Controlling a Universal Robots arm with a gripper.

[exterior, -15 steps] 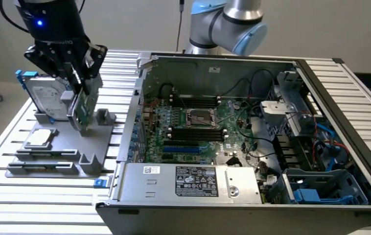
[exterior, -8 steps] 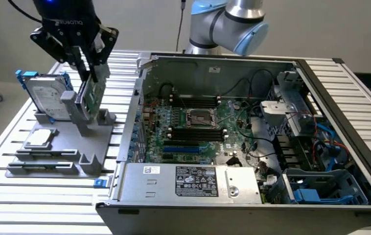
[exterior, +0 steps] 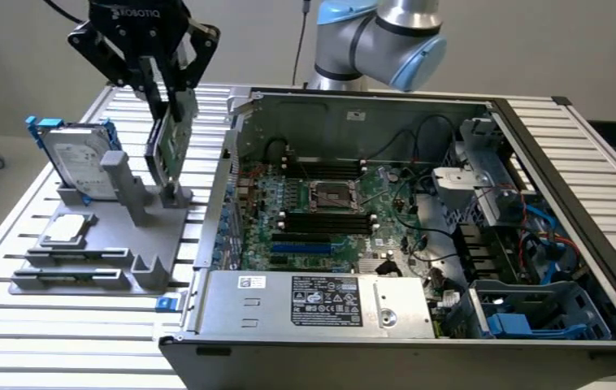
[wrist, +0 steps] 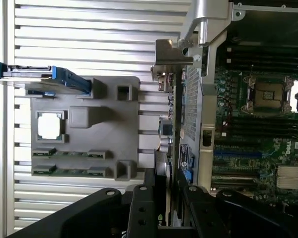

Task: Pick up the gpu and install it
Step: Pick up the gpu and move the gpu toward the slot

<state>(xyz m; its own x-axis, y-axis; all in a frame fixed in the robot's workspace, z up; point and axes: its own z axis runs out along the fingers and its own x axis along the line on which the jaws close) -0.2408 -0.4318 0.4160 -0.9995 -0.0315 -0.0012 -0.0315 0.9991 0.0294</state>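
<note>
Exterior view: the end effector (exterior: 169, 110) is clamped on the top edge of the gpu (exterior: 165, 150). The card hangs upright over the grey holder (exterior: 91, 244), between the drive (exterior: 75, 158) and the left wall of the case (exterior: 221, 187). Whether its lower edge is clear of the holder I cannot tell. The card looks light and stiff but fragile. A hold on the board edges, away from cooler and contacts, seems safest. The case is open on top, with room above the board (exterior: 330, 203); its wall rim is the edge to clear.

Wrist view: the fingers (wrist: 144, 198) pinch the gpu (wrist: 169, 124), seen edge-on, with its bracket (wrist: 171, 54) at the far end, just beside the case (wrist: 203, 99) wall. The slatted counter (wrist: 89, 29) lies around the holder (wrist: 124, 129).
</note>
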